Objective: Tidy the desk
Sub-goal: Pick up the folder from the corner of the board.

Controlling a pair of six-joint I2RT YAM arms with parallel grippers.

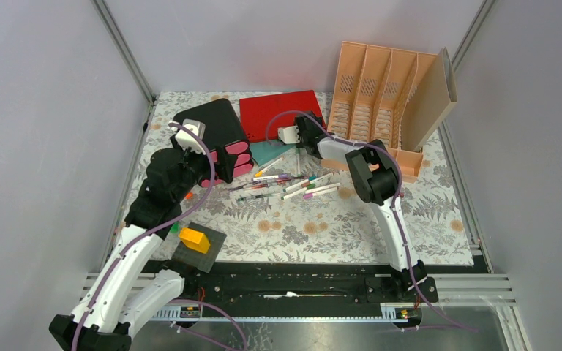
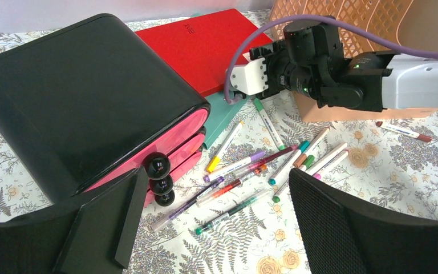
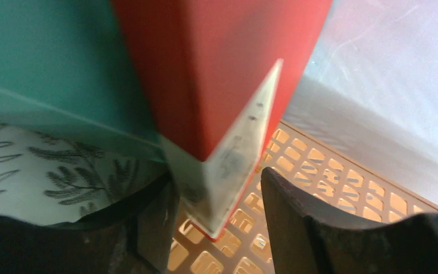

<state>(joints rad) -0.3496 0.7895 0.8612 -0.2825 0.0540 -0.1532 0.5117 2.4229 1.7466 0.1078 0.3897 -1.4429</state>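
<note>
Barely begun: surface beyond the arm bases carries loose markers at centre, red notebook far back. Right gripper straddles its corner (not yet clamped); left gripper wide apart, empty.

Pens lie between drawer box and file rack.

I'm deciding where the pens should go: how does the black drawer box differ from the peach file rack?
The drawer box is black with pink fronts; the file rack is peach all over. The box is a closed shell with three knobbed drawers; the rack has open-topped latticed slots. The box stands rear left, the rack rear right. Both stand on the desk behind the scattered pens.
</note>
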